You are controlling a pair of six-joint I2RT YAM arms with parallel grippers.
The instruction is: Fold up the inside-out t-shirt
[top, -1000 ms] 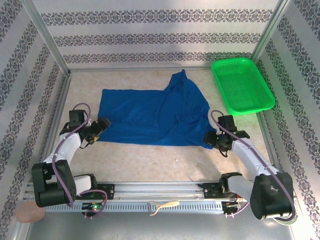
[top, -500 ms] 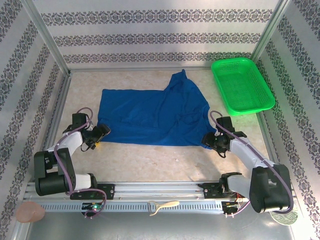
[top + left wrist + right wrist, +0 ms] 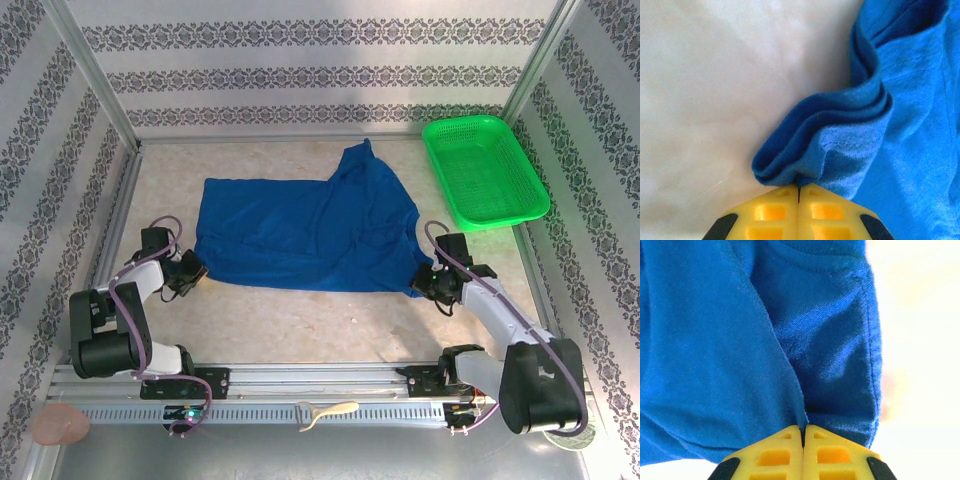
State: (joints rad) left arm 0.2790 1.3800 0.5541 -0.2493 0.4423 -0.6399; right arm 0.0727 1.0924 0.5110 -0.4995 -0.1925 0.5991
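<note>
- The worktop (image 3: 300,325) carries the inside-out t-shirt (image 3: 300,235), spread wrinkled across its middle, with one part reaching toward the far wall.
- The green basket (image 3: 487,172) sits well apart at the far right and is no obstacle.
- The left pincer (image 3: 193,270) is clamped tight on the shirt's bunched near-left corner; the right pincer (image 3: 428,281) likewise pinches the near-right hem.
- To fold well, lift both corners evenly, keep the cloth taut, and carry them toward the far edge.

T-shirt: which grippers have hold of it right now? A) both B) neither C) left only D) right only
A: the left gripper is shut on a bunched fold at the near-left corner of the t-shirt, and the right gripper is shut on cloth at its near-right edge.
</note>
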